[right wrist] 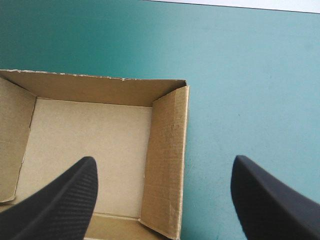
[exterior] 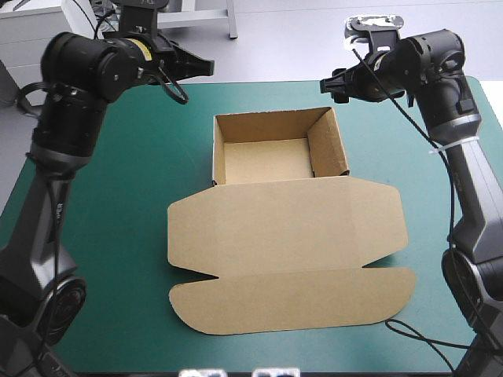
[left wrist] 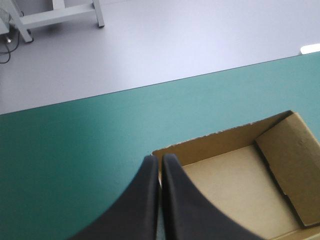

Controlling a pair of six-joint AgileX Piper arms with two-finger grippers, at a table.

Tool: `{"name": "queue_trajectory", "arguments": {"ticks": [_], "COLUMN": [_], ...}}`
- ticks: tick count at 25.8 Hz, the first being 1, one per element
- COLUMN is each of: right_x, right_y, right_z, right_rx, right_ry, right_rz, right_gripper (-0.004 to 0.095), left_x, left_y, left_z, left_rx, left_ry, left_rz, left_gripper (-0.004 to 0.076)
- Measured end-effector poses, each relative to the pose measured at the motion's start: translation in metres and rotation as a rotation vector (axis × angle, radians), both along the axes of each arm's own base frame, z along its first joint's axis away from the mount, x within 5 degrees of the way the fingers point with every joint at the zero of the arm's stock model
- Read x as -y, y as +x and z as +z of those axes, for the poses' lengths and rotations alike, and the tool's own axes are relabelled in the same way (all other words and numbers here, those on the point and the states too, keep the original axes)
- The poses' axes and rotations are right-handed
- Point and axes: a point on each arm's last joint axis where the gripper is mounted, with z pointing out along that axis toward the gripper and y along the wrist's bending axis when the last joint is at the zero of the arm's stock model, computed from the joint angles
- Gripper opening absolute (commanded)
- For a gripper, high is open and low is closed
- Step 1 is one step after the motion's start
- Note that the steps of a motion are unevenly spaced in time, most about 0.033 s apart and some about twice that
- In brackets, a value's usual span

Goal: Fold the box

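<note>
Box (exterior: 271, 161): open tray, lid (exterior: 287, 228) flat, the tray seen in all three views.
Left gripper (left wrist: 160, 159): pinched together, above a box corner.
Right gripper (right wrist: 164, 158): spread wide, above a box wall.

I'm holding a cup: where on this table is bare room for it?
Bare teal-green cover lies between the box and the table's left edge, and again toward the right edge. The box and its flat lid crowd the middle; the left gripper and right gripper hang near the far edge.

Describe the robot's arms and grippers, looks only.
The left arm and right arm have glossy black rounded joints on dark grey links; a thin black cable runs along the right one. The left gripper and right gripper carry broad black fin-shaped jaws.
</note>
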Motion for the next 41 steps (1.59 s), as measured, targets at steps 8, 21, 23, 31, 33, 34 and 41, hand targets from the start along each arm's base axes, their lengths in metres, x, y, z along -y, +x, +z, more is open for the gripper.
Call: {"name": "queue_trajectory", "arguments": {"ticks": [8,21,23,31,33,34,41], "right_x": [0.000,-0.009,-0.011,-0.016,-0.016,-0.016,-0.015], "right_y": [0.001,0.031,0.039,0.058,0.058,0.057,0.053], "right_z": [-0.001,-0.054,-0.073,-0.131,-0.142,-0.148,-0.176], "right_rx": [-0.002,-0.147,-0.194,-0.342,-0.376,-0.395,-0.482], "right_ry": [0.000,-0.046,-0.062,-0.113,-0.122,-0.128,-0.153], "right_rz": [0.000,0.004,0.007,0.015,0.015,0.016,0.023], "right_gripper": [0.0688,0.0688,0.0688,0.0688,0.0688,0.0687,0.0599], "left_x": [-0.034,-0.111,-0.122,-0.154,-0.158,-0.161,-0.152], "left_y": [-0.065,-0.189,-0.211,-0.286,-0.299,-0.305,-0.297], "left_z": [0.015,-0.077,-0.093,-0.153,-0.173,-0.184,-0.231], "left_rx": [0.014,-0.116,-0.114,0.018,0.048,0.070,0.048], "left_ry": [0.033,0.215,0.212,0.089,0.053,0.040,0.020], "left_rz": [-0.026,0.042,0.042,-0.009,-0.027,-0.031,-0.072], "left_gripper": [-0.0008,-0.0008,-0.0008,-0.0008,-0.0008,-0.0008,-0.0008]}}
